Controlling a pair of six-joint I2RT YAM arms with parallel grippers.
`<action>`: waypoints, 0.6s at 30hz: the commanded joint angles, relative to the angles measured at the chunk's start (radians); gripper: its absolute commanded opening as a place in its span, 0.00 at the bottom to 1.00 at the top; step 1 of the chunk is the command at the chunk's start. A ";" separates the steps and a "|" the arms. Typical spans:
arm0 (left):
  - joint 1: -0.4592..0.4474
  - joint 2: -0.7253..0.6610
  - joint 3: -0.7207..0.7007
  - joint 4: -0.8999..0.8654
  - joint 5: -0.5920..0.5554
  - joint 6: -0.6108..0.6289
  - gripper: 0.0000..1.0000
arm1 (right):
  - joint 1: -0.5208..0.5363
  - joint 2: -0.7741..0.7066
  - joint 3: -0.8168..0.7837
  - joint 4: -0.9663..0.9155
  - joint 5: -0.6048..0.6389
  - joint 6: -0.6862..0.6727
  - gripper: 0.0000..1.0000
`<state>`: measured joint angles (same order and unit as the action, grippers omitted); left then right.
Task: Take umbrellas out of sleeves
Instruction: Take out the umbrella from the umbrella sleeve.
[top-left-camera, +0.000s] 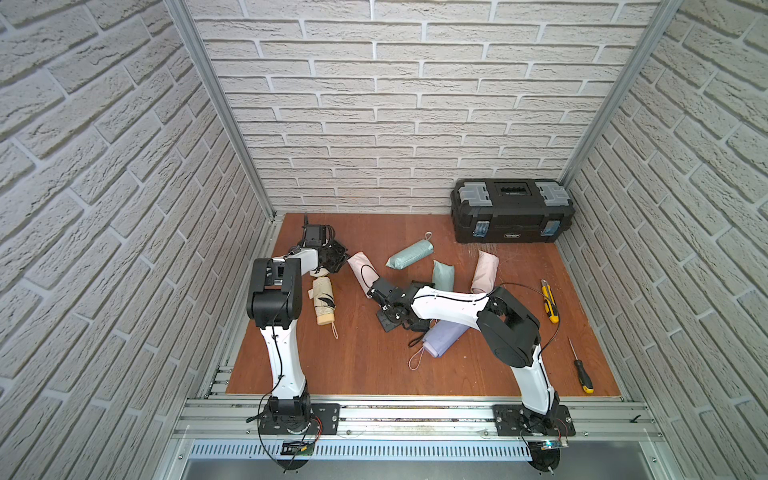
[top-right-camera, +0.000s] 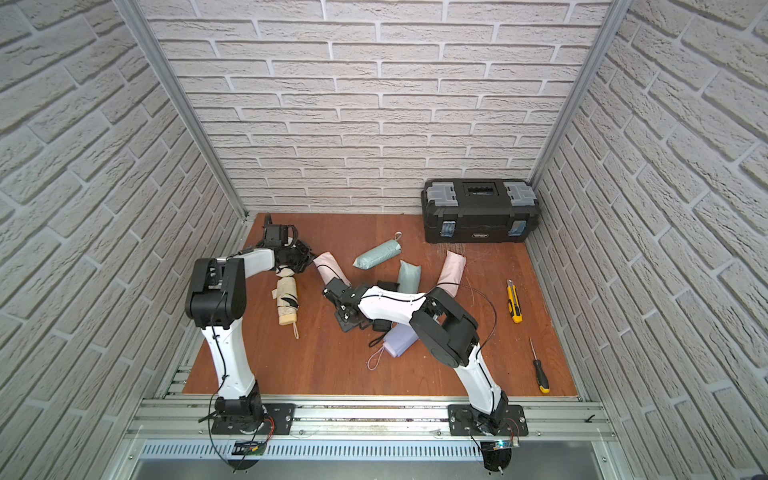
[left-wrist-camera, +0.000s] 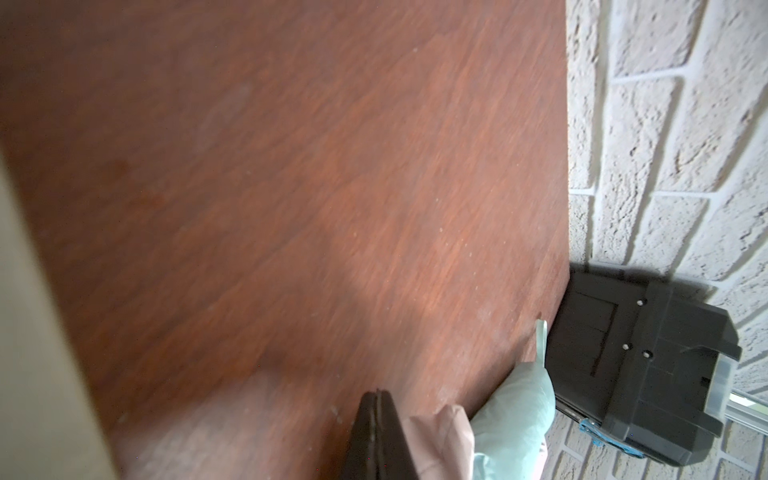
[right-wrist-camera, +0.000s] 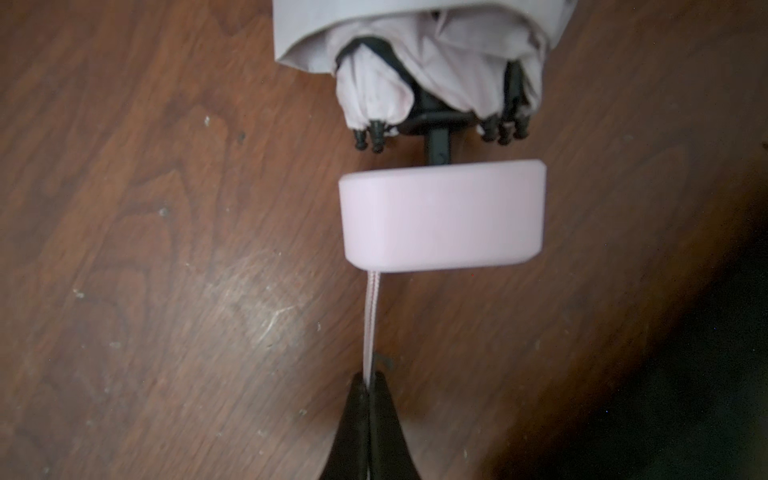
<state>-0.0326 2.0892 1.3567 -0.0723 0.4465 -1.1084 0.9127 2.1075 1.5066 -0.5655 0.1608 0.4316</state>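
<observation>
Pink loop pinched, right gripper stretched leftward

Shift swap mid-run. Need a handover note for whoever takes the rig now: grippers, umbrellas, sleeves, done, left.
Right gripper: shut on the wrist loop of the pink umbrella. Handle and rib tips are out; the canopy is inside its pink sleeve.
Left gripper: shut at that sleeve's far end, with pink fabric against it. Whether it pinches the fabric cannot be told.
Done: beige umbrella looks bare.
Left: far mint umbrella, near mint umbrella, second pink umbrella and lilac umbrella look sleeved. A black umbrella is mostly hidden under the right arm.
Next, probably: pull the loop away from the sleeve.
</observation>
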 joint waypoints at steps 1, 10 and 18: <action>0.018 0.017 0.055 0.002 -0.025 0.032 0.00 | 0.013 -0.051 -0.023 -0.037 -0.007 0.012 0.03; 0.027 0.055 0.151 -0.059 -0.029 0.065 0.00 | 0.017 -0.073 -0.061 -0.030 -0.015 0.000 0.22; 0.015 0.061 0.134 -0.029 0.009 0.062 0.00 | -0.055 -0.110 0.035 -0.025 -0.072 -0.136 0.75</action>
<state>-0.0143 2.1365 1.4857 -0.1417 0.4366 -1.0576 0.9001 2.0586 1.4879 -0.5957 0.1226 0.3546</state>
